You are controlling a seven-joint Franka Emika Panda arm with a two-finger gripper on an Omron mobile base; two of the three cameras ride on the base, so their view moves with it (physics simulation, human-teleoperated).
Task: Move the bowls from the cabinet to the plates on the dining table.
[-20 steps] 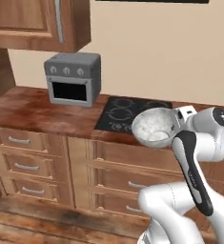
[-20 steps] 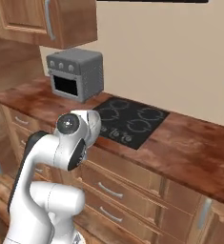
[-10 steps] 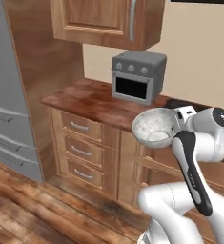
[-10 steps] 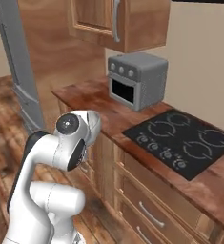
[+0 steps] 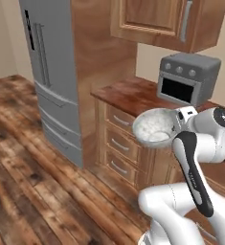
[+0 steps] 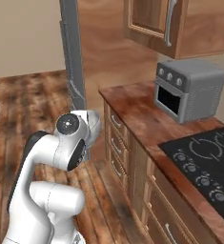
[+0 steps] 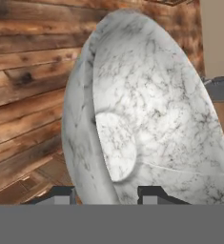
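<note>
The pale grey-white speckled bowl [image 5: 154, 127] hangs tilted on its side in front of my arm, above the floor and just off the counter's drawers. My gripper [image 5: 179, 116] is shut on its rim. In the hand view the bowl [image 7: 147, 119] looms large, its rim wedged between the two fingertips of the gripper [image 7: 106, 195]. The wall-hung brown cabinet [image 5: 152, 19] with its grey bar handle [image 5: 185, 21] is up and to the right, also the cabinet [image 6: 180, 24] in the right base view. The grey-green bowl, the plates and the dining table are out of view.
A grey fridge [image 5: 51, 81] stands at the left beside a tall wooden panel. A grey toaster oven [image 5: 188, 79] sits on the wooden counter [image 5: 128, 93] above drawers. A black stovetop [image 6: 204, 162] lies further right. Wooden floor [image 5: 28, 167] stretches open to the left.
The whole picture has slid right as the base moved: the stovetop left the left base view and the fridge came in. The bowl stays gripped in the same pose before the arm.
</note>
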